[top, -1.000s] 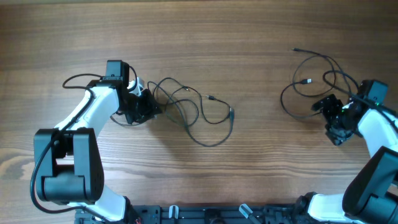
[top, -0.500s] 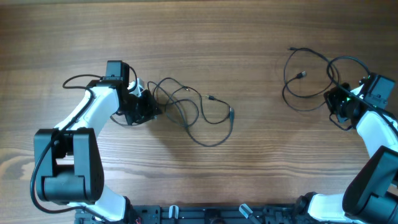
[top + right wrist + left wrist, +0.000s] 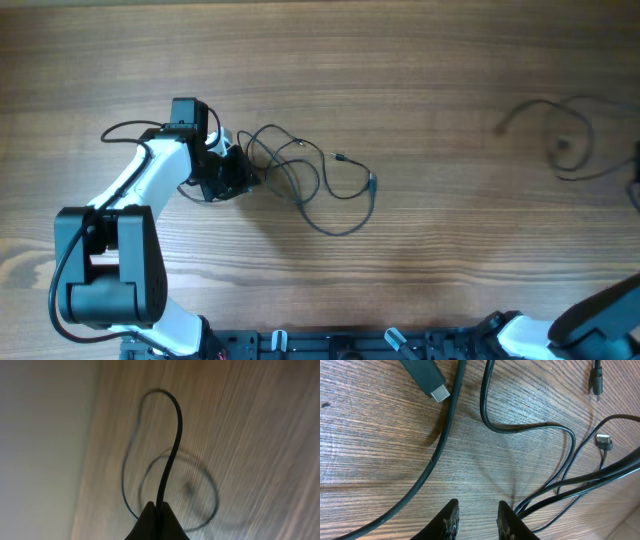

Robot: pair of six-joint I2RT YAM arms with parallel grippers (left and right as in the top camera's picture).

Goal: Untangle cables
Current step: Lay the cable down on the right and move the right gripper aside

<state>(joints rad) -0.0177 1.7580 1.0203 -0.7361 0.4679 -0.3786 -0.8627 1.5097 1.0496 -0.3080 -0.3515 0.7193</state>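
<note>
A loose tangle of thin black cables [image 3: 300, 175] lies left of centre, with small plug ends [image 3: 371, 182] at its right. My left gripper [image 3: 225, 175] sits low at the tangle's left edge. In the left wrist view it [image 3: 477, 515] is slightly open over bare wood, with cable strands [image 3: 555, 487] running just beside its right finger. A second cable [image 3: 565, 145] shows blurred at the far right, lifted off the table. My right gripper [image 3: 159, 507] is shut on this cable [image 3: 172, 445], which rises from the jaws and loops above the wood.
A flat USB plug [image 3: 427, 380] and a thick dark cord [image 3: 442, 445] lie on the wood ahead of the left fingers, with smaller plugs [image 3: 604, 440] to the right. The right arm [image 3: 600, 320] shows only at the bottom right corner.
The right gripper closed on its cable and swung off the right edge of the overhead view, dragging the cable right. The left arm and its tangle have not moved.
</note>
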